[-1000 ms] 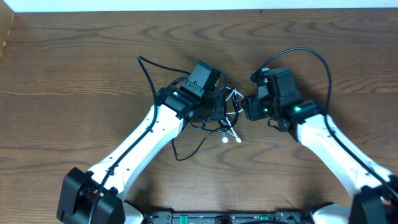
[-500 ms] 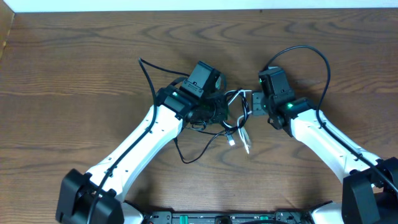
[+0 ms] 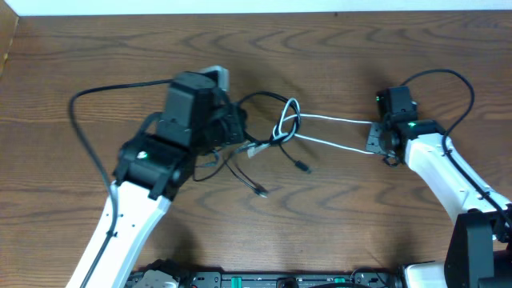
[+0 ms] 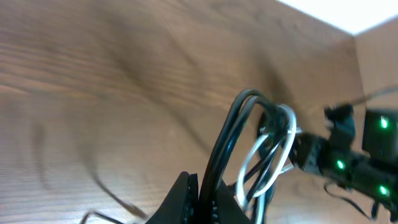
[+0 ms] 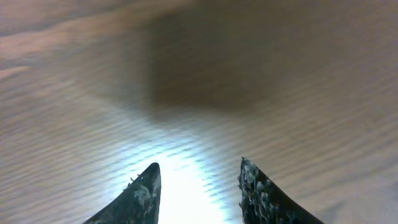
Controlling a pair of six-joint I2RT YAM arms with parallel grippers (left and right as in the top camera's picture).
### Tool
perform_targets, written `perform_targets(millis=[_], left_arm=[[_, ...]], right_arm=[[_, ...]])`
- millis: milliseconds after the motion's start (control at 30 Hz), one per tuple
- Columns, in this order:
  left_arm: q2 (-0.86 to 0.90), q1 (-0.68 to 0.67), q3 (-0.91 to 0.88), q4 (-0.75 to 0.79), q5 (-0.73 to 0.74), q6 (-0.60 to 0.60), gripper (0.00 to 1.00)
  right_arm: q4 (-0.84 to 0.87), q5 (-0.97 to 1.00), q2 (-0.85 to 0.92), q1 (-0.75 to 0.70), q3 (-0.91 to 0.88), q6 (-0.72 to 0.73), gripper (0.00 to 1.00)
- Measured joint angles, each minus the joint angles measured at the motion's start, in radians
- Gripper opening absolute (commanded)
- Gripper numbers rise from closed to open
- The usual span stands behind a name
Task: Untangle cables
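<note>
We see the black cable (image 4: 225, 140) and the white cable (image 3: 336, 122) looped through each other near the middle of the wooden table (image 3: 400, 56). The knot of loops sits just right of the left gripper (image 3: 236, 132). From there the white cable runs out in two nearly straight strands to the right gripper (image 3: 373, 138), well apart from the tangle. The black cable arches up over the loops. Its loose lengths trail toward the near edge of the table, one dark plug end (image 3: 305, 168) lying below the knot and another (image 3: 262, 192) further left.

In the left wrist view we find the black strands rising from between the left gripper's fingers, which are closed on them. The white loop hangs across the black one just beyond. The right arm (image 4: 348, 165), with its green lights, shows behind the loops.

In the right wrist view the right fingertips (image 5: 142, 190) stand apart over bare, glaring wood, and we see no cord between them. That view is blurred, so we cannot tell how the white strands are caught at that gripper, though overhead they reach it.
</note>
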Motion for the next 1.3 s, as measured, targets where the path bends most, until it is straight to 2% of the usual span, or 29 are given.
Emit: perform_targets(millis=[433,633,700,767,933,1067,1133,1300], left_arm=[[-0.011,0.115,0.000,-0.026,-0.018,0.095,0.07],[-0.010,0.119,0.000,-0.028,-0.009,0.121,0.08],[-0.010,0.119,0.000,-0.031,-0.010,0.123,0.07],[-0.010,0.128,0.000,-0.032,-0.005,0.130,0.07],[0.005,0.129,0.000,-0.029,0.051,0.151,0.08],[0.076,0.080,0.000,0.000,0.156,0.174,0.07],[0.118,0.048,0.000,0.029,0.211,0.194,0.07],[0.172,-0.008,0.000,0.126,0.320,0.222,0.07]], right_arm=[[-0.102,-0.064,0.000,-0.230,0.001,0.006,0.34],[-0.112,-0.240,0.000,-0.357,0.001,-0.015,0.33],[-0.111,-0.319,0.000,-0.389,0.001,-0.048,0.38],[-0.104,-0.446,0.000,-0.413,0.002,-0.142,0.42],[-0.103,-0.770,-0.026,-0.399,0.031,-0.360,0.59],[-0.045,-0.993,-0.125,-0.320,0.074,-0.447,0.63],[0.005,-1.041,-0.177,-0.273,0.092,-0.432,0.64],[0.081,-1.004,-0.232,-0.179,0.108,-0.244,0.65]])
